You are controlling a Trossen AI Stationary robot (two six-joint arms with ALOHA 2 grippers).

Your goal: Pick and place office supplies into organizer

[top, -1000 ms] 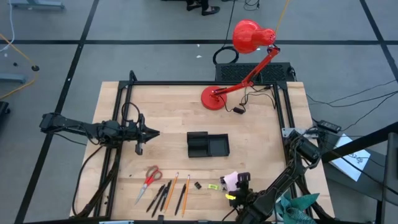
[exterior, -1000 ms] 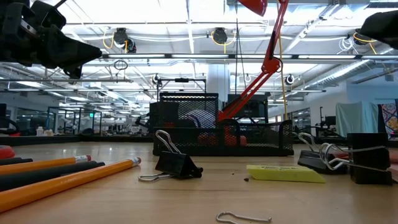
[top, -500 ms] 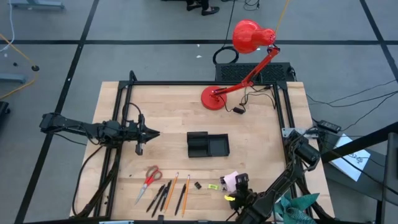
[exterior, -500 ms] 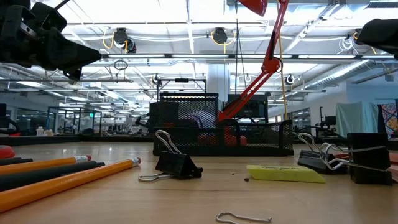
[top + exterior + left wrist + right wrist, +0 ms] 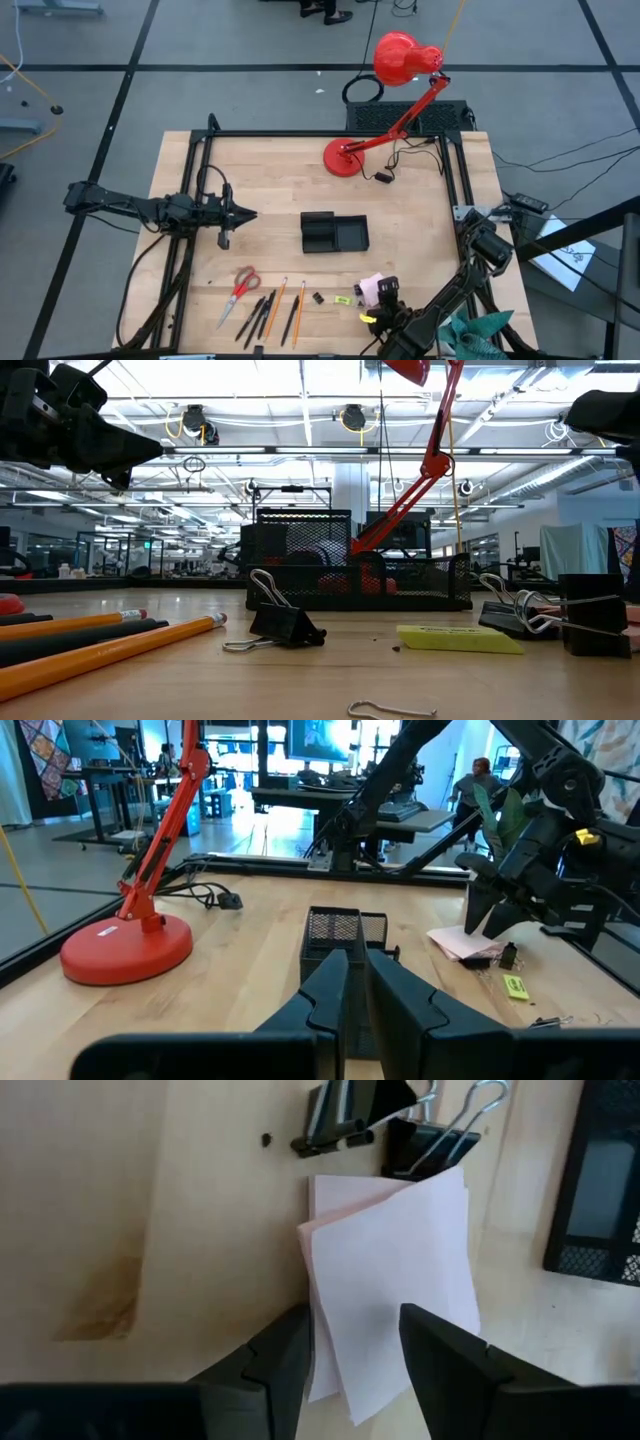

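The pale pink sticky-note pad (image 5: 390,1280) lies flat near the table's near edge (image 5: 369,289), its top sheet curling up. My right gripper (image 5: 355,1350) is open just above it (image 5: 384,294), pointing down, one finger on either side of the pad's end. The black mesh organizer (image 5: 335,232) stands mid-table. Red-handled scissors (image 5: 240,284), orange and dark pencils (image 5: 272,314), a small black bit (image 5: 318,297) and a yellow-green bit (image 5: 343,298) lie along the near edge. My left gripper (image 5: 250,213) is shut and waits in the air left of the organizer (image 5: 335,930).
Two black binder clips (image 5: 360,1115) lie just beyond the pad, another (image 5: 285,625) near the pencils (image 5: 100,640), and a bent wire clip (image 5: 390,710) lies at the near edge. The red desk lamp (image 5: 345,157) and its cable stand at the far side. Bare wood lies around the organizer.
My right gripper has come down a little over the pink pad and edged slightly toward the table's left. The things on the table lie as before.
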